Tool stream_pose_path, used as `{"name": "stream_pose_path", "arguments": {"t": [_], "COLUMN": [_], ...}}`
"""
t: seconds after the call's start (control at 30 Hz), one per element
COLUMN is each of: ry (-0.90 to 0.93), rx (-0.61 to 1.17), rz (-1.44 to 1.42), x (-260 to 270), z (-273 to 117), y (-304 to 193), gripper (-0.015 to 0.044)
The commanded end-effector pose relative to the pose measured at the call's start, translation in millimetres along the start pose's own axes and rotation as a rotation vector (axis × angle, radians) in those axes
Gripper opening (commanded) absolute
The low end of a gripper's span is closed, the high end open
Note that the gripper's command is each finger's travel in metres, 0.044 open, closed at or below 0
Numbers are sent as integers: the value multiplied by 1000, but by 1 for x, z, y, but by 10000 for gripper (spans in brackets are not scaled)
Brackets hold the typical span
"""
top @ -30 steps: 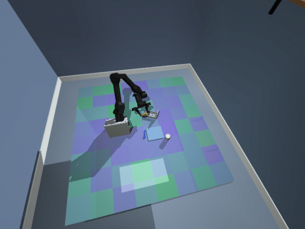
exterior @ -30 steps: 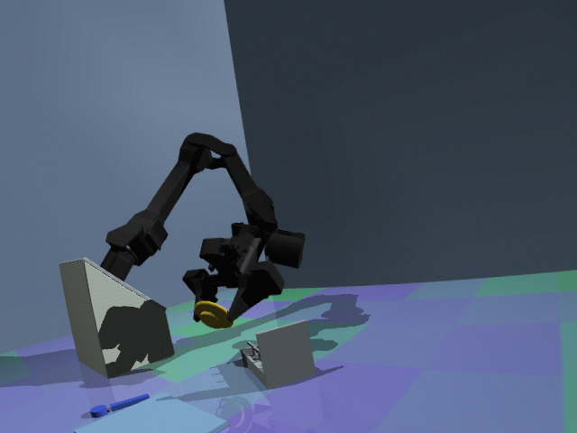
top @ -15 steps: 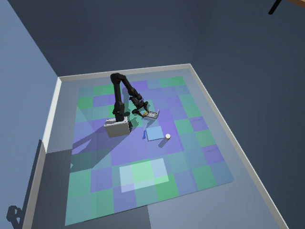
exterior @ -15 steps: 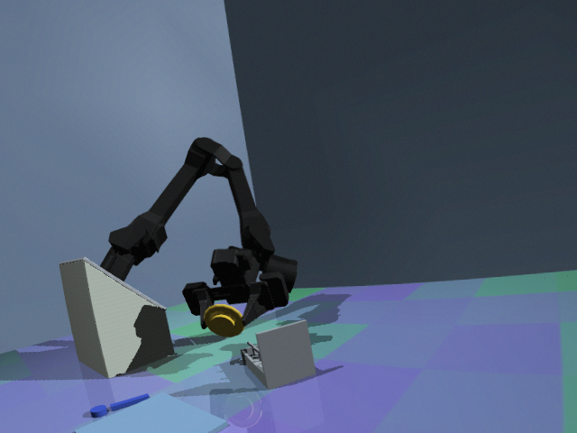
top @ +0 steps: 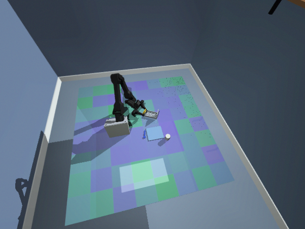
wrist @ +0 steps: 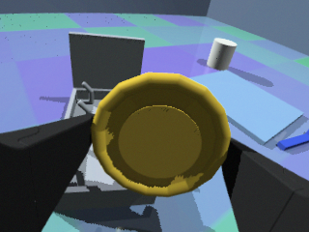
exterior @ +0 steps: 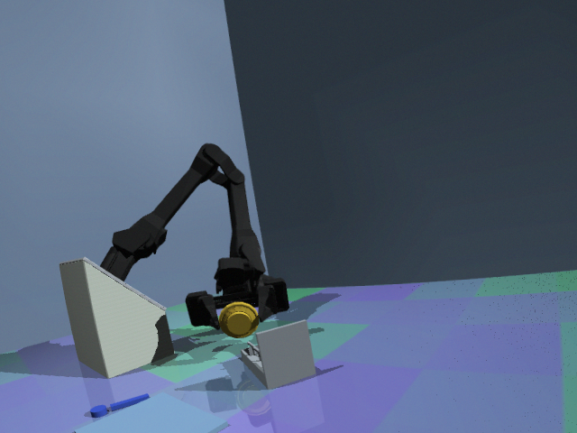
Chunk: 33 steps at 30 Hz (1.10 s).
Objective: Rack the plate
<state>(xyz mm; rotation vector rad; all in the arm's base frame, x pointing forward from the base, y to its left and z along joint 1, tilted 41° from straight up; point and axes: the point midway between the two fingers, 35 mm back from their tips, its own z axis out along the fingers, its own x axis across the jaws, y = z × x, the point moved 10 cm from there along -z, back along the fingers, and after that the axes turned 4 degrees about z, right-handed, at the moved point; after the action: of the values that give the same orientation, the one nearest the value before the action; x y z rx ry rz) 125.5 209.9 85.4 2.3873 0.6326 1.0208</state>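
Note:
The yellow round plate (top: 144, 111) (exterior: 238, 319) (wrist: 159, 140) stands roughly on edge in the air, its faces toward the wrist camera and the exterior view. My gripper (top: 144, 112) (exterior: 239, 322) (wrist: 159, 133) is shut on the plate, one finger at each side of its rim. The grey dish rack (top: 157, 114) (exterior: 286, 356) (wrist: 106, 60) rests on the floor, with a tall panel at its far end from the arm. The plate is at the rack's end opposite that panel, above floor level. In the wrist view the plate hides part of the rack's slots and rails.
A light blue slab (top: 155, 133) (exterior: 158, 414) (wrist: 261, 103) lies beside the rack. A blue utensil (top: 144, 133) (exterior: 129, 401) (wrist: 295, 141) lies along the slab's edge. A white cylinder (top: 167, 137) (wrist: 222, 54) stands at its other side. The arm's pale base (top: 116, 130) (exterior: 121, 330) stands behind.

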Motion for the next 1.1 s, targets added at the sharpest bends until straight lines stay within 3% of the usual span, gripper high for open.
{"name": "stream_pose_path", "arguments": {"t": [0.0,0.27,1.07], "ry": [95,263,262], "rx": [-43,-94,-91], "rz": [-21,-44,-41], "x": [-8,-19,-10], "z": [-7,-22,-2], "y": [-8,-20,-15], "gripper": [0,0,0]}}
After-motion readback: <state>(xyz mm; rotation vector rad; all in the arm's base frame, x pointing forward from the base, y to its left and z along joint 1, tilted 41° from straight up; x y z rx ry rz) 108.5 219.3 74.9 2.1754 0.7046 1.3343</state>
